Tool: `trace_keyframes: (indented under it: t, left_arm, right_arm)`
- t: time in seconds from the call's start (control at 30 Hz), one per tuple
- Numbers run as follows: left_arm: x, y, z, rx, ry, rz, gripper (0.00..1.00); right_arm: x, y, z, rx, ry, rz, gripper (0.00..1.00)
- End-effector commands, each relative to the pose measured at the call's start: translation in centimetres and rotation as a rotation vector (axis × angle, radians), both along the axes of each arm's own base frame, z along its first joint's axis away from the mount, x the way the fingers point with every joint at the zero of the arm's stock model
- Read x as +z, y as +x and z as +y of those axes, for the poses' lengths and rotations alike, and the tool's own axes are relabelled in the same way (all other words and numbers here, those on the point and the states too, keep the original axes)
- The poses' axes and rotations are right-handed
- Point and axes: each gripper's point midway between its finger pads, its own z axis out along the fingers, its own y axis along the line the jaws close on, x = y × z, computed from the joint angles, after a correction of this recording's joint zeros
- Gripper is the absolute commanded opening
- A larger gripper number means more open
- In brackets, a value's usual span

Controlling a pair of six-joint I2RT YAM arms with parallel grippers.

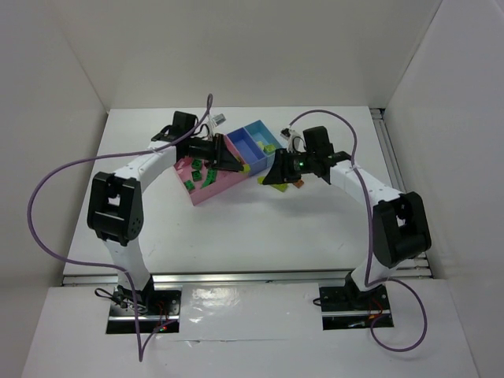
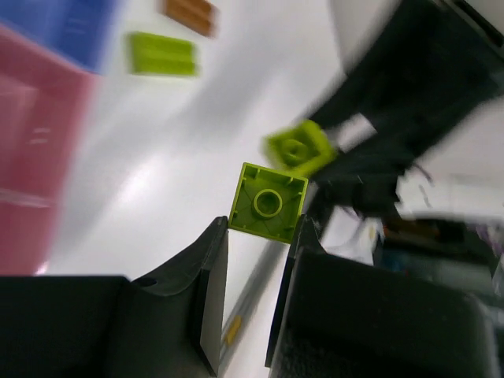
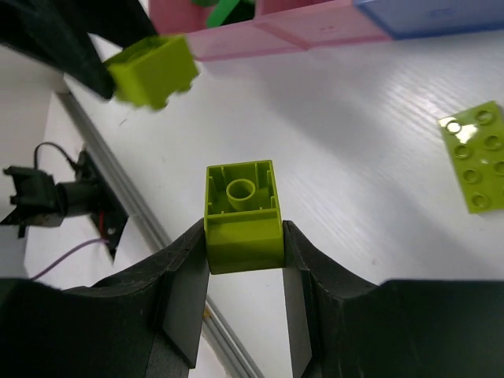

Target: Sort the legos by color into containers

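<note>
**A:** Which step is happening now?

**B:** Carrying. The left gripper [image 2: 261, 228] is pinching a yellow-green brick [image 2: 268, 201] above the table, near the containers [image 1: 240, 142]. The right gripper [image 3: 244, 236] is clamping a second yellow-green brick [image 3: 242, 208] just right of them.

**A:** And next?

**B:** I'm judging the left one is heading for the right part of the pink bin, and the right one for the light blue bin [image 1: 258, 129] at the far right, which seems to be holding yellow-green pieces. Dark green bricks [image 1: 206, 175] are sitting in the pink bin [image 1: 224, 182]

Two arms [image 1: 118, 209], four bins [image 1: 206, 191], one orange brick [image 2: 189, 14].
</note>
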Motion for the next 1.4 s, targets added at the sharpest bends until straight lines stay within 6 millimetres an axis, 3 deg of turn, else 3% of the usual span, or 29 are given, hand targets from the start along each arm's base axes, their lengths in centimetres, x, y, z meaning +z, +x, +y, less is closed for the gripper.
trace_keyframes:
  t: [0.0, 0.03, 0.13, 0.2, 0.23, 0.27, 0.3, 0.37, 0.43, 0.5, 0.57, 0.63, 0.67, 0.73, 0.77, 0.83, 0.87, 0.9, 0.93, 0.97, 1.0, 1.03, 1.07, 1.17, 1.2, 1.23, 1.27, 1.3, 1.37]
  left_arm:
    - [-1.7, 5.1, 2.2, 0.283, 0.210, 0.034, 0.00]
    - [-3.5, 6.1, 3.8, 0.392, 0.324, 0.067, 0.00]
    - [-5.1, 8.8, 6.5, 0.576, 0.485, 0.101, 0.00]
    - [-5.9, 8.7, 6.6, 0.594, 0.568, 0.120, 0.00]
    - [-4.9, 9.9, 6.8, 0.619, 0.574, 0.093, 0.00]
    - [-6.1, 10.2, 6.7, 0.625, 0.617, 0.104, 0.04]
    - [-6.5, 10.2, 6.9, 0.626, 0.639, 0.121, 0.17]
    - [-6.1, 10.9, 6.4, 0.617, 0.645, 0.103, 0.33]
    - [-6.9, 10.9, 6.4, 0.605, 0.661, 0.114, 0.67]
    - [-7.0, 10.8, 5.9, 0.597, 0.661, 0.111, 0.81]
    - [-6.2, 10.9, 5.9, 0.595, 0.654, 0.089, 0.90]
    - [-4.9, 10.9, 6.0, 0.595, 0.643, 0.058, 0.90]
    - [-3.1, 11.0, 6.0, 0.605, 0.622, 0.027, 0.90]
    - [-1.0, 10.9, 6.0, 0.613, 0.599, -0.017, 0.88]
    - [1.1, 10.6, 6.5, 0.637, 0.591, -0.053, 0.88]
    - [2.4, 10.4, 8.5, 0.721, 0.606, -0.048, 0.87]
    - [2.6, 10.3, 9.4, 0.755, 0.608, -0.038, 0.87]
    - [2.7, 10.0, 10.7, 0.793, 0.620, -0.017, 0.87]
    - [3.6, 10.0, 12.4, 0.859, 0.593, 0.007, 0.87]
    - [3.2, 9.4, 13.7, 0.888, 0.614, 0.050, 0.89]
    - [2.5, 9.1, 14.6, 0.909, 0.625, 0.094, 0.89]
    - [1.9, 8.8, 15.6, 0.940, 0.636, 0.135, 0.91]
    - [1.2, 8.1, 17.2, 0.961, 0.657, 0.178, 0.91]
    - [-0.4, 7.2, 18.8, 0.972, 0.639, 0.265, 0.92]
    - [-1.0, 6.5, 18.7, 0.960, 0.641, 0.284, 0.92]
    - [-1.3, 6.5, 19.0, 0.963, 0.635, 0.295, 0.92]
    - [-1.3, 6.2, 19.0, 0.956, 0.640, 0.290, 0.92]
    - [-1.6, 6.1, 19.1, 0.954, 0.644, 0.298, 0.92]
    - [-1.5, 5.7, 19.1, 0.949, 0.645, 0.283, 0.91]
  right_arm:
    - [1.9, 1.0, -1.8, -0.118, -0.064, -0.079, 0.13]
    - [2.1, 1.2, -2.0, -0.138, -0.070, -0.085, 0.13]
    - [2.6, 1.8, -2.9, -0.192, -0.103, -0.123, 0.13]
    - [2.7, 2.2, -3.2, -0.220, -0.118, -0.123, 0.13]
    - [2.7, 2.2, -3.2, -0.220, -0.118, -0.123, 0.13]
    - [3.0, 2.4, -3.1, -0.221, -0.114, -0.131, 0.13]
    - [2.6, 2.6, -3.2, -0.227, -0.124, -0.124, 0.13]
    - [2.8, 3.1, -2.9, -0.241, -0.151, -0.132, 0.13]
    - [2.2, 3.5, -2.4, -0.229, -0.193, -0.131, 0.13]
    - [3.3, 4.2, -1.3, -0.224, -0.212, -0.171, 0.15]
    - [3.8, 5.1, -0.3, -0.222, -0.217, -0.192, 0.16]
    - [3.5, 5.9, 0.8, -0.213, -0.220, -0.198, 0.16]
    - [4.4, 7.0, 1.0, -0.228, -0.216, -0.222, 0.16]
    - [4.4, 7.5, 2.6, -0.224, -0.232, -0.221, 0.16]
    - [4.3, 8.8, 3.5, -0.227, -0.244, -0.224, 0.16]
    - [3.4, 9.5, 4.5, -0.219, -0.268, -0.204, 0.17]
    - [1.9, 10.0, 5.3, -0.208, -0.287, -0.188, 0.17]
    - [2.8, 10.9, 5.9, -0.212, -0.271, -0.209, 0.17]
    - [2.4, 11.0, 6.4, -0.195, -0.292, -0.216, 0.19]
    - [1.0, 11.3, 7.1, -0.185, -0.315, -0.196, 0.20]
    - [2.1, 12.2, 7.6, -0.181, -0.307, -0.226, 0.21]
    - [1.5, 12.5, 7.6, -0.184, -0.327, -0.211, 0.21]
    - [-0.1, 13.0, 7.8, -0.173, -0.348, -0.194, 0.21]
    - [-0.4, 13.5, 9.3, -0.147, -0.321, -0.201, 0.26]
    - [-1.7, 13.2, 9.9, -0.130, -0.333, -0.185, 0.30]
    - [-1.2, 13.9, 10.1, -0.145, -0.327, -0.208, 0.35]
    - [-0.9, 14.0, 10.4, -0.159, -0.341, -0.227, 0.58]
    - [-1.3, 14.1, 10.8, -0.163, -0.354, -0.232, 0.66]
    - [-0.4, 14.6, 10.8, -0.178, -0.349, -0.253, 0.69]
